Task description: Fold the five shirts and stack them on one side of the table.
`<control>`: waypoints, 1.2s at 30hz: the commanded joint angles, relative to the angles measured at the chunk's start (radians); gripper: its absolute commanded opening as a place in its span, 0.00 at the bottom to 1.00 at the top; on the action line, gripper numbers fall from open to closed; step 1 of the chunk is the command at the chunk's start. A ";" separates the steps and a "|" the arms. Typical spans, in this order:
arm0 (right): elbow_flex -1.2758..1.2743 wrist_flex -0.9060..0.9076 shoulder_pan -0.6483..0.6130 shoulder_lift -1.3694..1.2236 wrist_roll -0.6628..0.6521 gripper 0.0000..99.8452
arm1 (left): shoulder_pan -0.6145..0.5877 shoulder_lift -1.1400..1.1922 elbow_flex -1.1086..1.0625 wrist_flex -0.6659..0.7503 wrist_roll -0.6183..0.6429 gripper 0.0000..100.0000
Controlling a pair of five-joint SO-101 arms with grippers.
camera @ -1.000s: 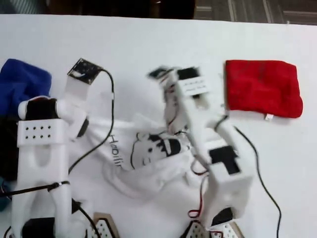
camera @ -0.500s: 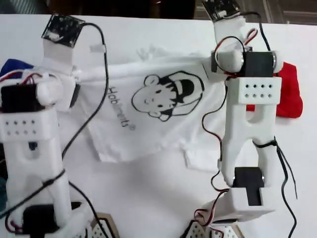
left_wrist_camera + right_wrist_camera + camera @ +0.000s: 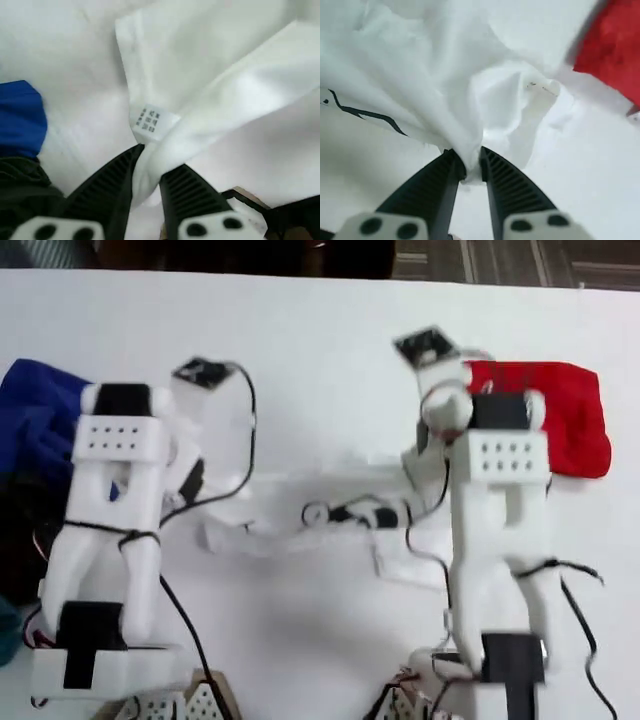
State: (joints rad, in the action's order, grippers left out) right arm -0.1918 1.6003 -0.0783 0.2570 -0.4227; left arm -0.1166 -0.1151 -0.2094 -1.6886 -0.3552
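A white shirt [image 3: 290, 530] with a black cartoon print lies bunched in a narrow band across the middle of the table, strung between both arms. My left gripper [image 3: 149, 175] is shut on a fold of the white shirt [image 3: 210, 95] beside its label [image 3: 150, 120]. My right gripper [image 3: 471, 167] is shut on a gathered edge of the white shirt [image 3: 430, 85]. A folded red shirt [image 3: 570, 415] lies at the back right, partly behind the right arm. At the left edge sits a blue shirt [image 3: 35, 410] on a dark one [image 3: 18, 540].
The white tabletop [image 3: 300, 330] is bare behind the arms and at the front middle. Black cables trail from both arms over the shirt. The arm bases stand at the front edge. The red shirt [image 3: 615, 45] lies close beside my right gripper.
Both arms have drawn back toward the front and dropped lower, still holding the white shirt. The shirt, spread wide with its print showing half a second ago, is now collapsed into a narrow band.
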 commanded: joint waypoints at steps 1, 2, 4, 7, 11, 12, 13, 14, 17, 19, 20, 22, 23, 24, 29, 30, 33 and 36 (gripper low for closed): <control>-0.365 -0.182 0.001 0.189 -0.054 0.02 | 0.008 0.008 -0.119 0.086 -0.009 0.03; -0.457 -0.229 0.002 0.228 -0.077 0.02 | 0.008 0.009 -0.159 0.115 -0.009 0.03; -0.612 -0.311 0.012 0.295 -0.132 0.02 | 0.008 0.009 -0.240 0.173 -0.009 0.03; -0.767 -0.378 0.038 0.374 -0.227 0.02 | 0.014 0.006 -0.357 0.262 -0.009 0.03; -0.833 -0.375 0.067 0.438 -0.316 0.02 | 0.014 0.005 -0.478 0.362 -0.011 0.03; -0.835 -0.360 0.073 0.449 -0.338 0.02 | 0.014 0.005 -0.499 0.381 -0.023 0.03; -0.833 -0.341 0.074 0.456 -0.356 0.03 | 0.014 0.005 -0.522 0.399 -0.049 0.03; -0.833 -0.323 0.074 0.466 -0.367 0.06 | 0.012 0.005 -0.542 0.420 -0.071 0.03; -0.832 -0.278 0.071 0.503 -0.376 0.17 | 0.008 0.005 -0.608 0.512 -0.112 0.03; -0.819 -0.252 0.074 0.539 -0.373 0.23 | 0.008 0.005 -0.651 0.575 -0.110 0.03; -0.804 -0.236 0.076 0.561 -0.370 0.24 | 0.008 0.005 -0.668 0.601 -0.109 0.03; -0.750 -0.196 0.076 0.613 -0.367 0.22 | 0.008 0.005 -0.690 0.643 -0.106 0.03; -0.713 -0.177 0.076 0.641 -0.367 0.21 | 0.008 0.005 -0.693 0.646 -0.106 0.03; -0.677 -0.170 0.076 0.670 -0.361 0.20 | 0.008 0.005 -0.691 0.646 -0.106 0.03; -0.516 -0.280 0.059 0.690 -0.187 0.20 | 0.008 0.005 -0.693 0.649 -0.106 0.03; -0.497 -0.308 0.050 0.654 -0.150 0.21 | 0.008 0.003 -0.694 0.651 -0.106 0.03; -0.422 -0.338 -0.002 0.469 -0.063 0.28 | 0.006 -0.023 -0.707 0.655 -0.106 0.03; -0.296 -0.334 -0.038 0.239 0.002 0.32 | -0.002 -0.140 -0.791 0.717 -0.107 0.03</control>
State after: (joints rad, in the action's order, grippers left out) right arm -0.6168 1.2843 -0.0829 0.6882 -0.4826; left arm -0.1089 -0.1734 -0.9444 -1.0625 -0.4534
